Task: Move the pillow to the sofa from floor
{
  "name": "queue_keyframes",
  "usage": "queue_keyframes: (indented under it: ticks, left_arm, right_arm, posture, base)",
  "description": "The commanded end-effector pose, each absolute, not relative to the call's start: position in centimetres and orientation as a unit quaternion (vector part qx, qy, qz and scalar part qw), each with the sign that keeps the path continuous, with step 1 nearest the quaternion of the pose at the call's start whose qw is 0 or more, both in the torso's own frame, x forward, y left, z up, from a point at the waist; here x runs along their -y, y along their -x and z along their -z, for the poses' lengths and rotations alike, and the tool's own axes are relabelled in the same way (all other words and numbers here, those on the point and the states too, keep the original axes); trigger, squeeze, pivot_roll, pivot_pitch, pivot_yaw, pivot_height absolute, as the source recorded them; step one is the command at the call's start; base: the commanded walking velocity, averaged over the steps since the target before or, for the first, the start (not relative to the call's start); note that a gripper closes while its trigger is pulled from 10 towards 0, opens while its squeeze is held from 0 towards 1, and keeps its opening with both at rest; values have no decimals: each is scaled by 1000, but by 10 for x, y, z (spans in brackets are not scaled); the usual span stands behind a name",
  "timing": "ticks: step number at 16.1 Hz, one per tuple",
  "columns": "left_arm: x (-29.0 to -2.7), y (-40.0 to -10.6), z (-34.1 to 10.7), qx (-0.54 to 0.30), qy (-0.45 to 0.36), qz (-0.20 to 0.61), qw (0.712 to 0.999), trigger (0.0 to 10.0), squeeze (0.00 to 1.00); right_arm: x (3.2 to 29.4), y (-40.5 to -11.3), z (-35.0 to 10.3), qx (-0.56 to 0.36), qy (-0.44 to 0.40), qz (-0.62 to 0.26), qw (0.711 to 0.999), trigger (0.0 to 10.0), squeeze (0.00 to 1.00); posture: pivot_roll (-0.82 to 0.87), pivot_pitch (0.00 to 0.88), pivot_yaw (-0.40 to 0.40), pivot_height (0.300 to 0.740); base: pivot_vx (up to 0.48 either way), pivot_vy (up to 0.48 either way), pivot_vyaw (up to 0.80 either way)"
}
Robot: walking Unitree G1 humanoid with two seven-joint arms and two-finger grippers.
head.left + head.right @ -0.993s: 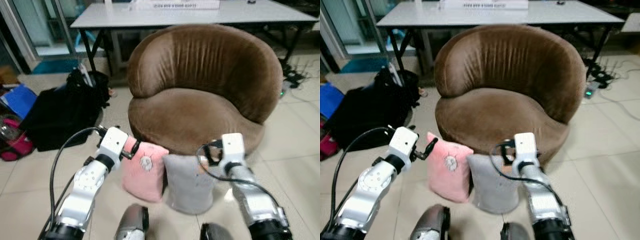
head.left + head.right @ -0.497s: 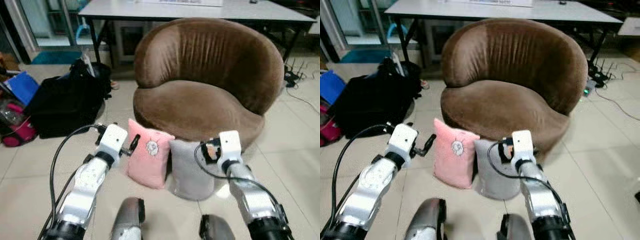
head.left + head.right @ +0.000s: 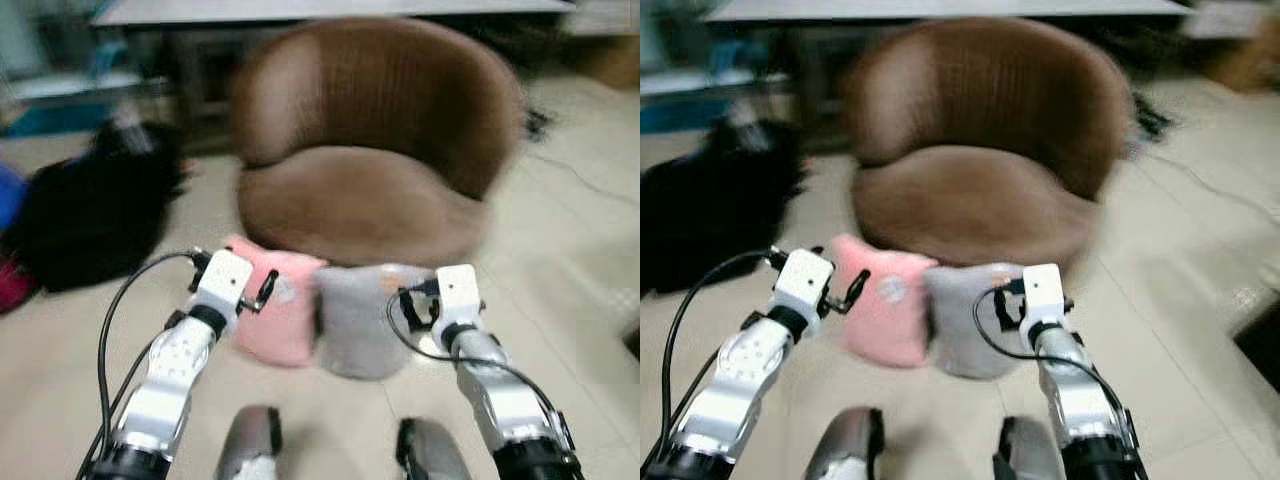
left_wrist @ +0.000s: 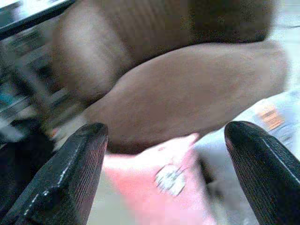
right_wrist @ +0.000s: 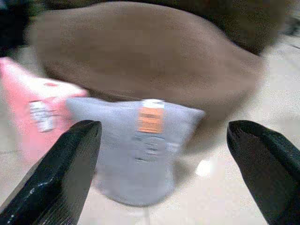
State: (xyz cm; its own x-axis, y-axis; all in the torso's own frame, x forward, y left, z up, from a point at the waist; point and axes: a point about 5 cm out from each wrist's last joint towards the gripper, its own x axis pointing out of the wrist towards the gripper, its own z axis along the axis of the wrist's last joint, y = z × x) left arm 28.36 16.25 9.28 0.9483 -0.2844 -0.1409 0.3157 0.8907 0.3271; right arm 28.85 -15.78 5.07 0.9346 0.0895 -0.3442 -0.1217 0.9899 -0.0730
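**Two pillows on the floor before the sofa**

I see the pink pillow (image 3: pixel 272 316) and the grey pillow (image 3: pixel 358 319) upright on the tile floor (image 3: pixel 560 250), touching each other, against the brown sofa (image 3: pixel 370 140). My left gripper (image 4: pixel 164 176) and right gripper (image 5: pixel 161 173) hover near them, fingers spread, holding nothing.

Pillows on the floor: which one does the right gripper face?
The grey pillow, standing against the sofa on the robot's right of the pink pillow. The open right gripper frames it; the left gripper frames the pink one.
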Motion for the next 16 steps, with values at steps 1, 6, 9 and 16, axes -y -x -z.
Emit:
queue_keyframes:
  ticks: [1,6,9,16]
  left_arm:
    - [-158,-287,-98,-32,-173,154,972,10000,0]
    - [-156,-286,-96,-38,-173,163,971,10000,0]
    - [-155,-285,-95,-38,-172,164,971,10000,0]
    - [-155,-284,-94,-41,-171,167,970,10000,0]
  right_arm:
    - [163,-293,-55,-170,52,-49,983,10000,0]
    - [164,-288,-53,-173,50,-41,983,10000,0]
    - [165,-287,-52,-174,51,-41,983,10000,0]
    - [165,-286,-51,-179,55,-42,981,10000,0]
  posture:
    - [68,0,-6,630]
    - [44,0,16,630]
    - [44,0,12,630]
    - [46,0,10,630]
  base:
    - [307,0,0]
    - [310,0,0]
    - [308,0,0]
    - [310,0,0]
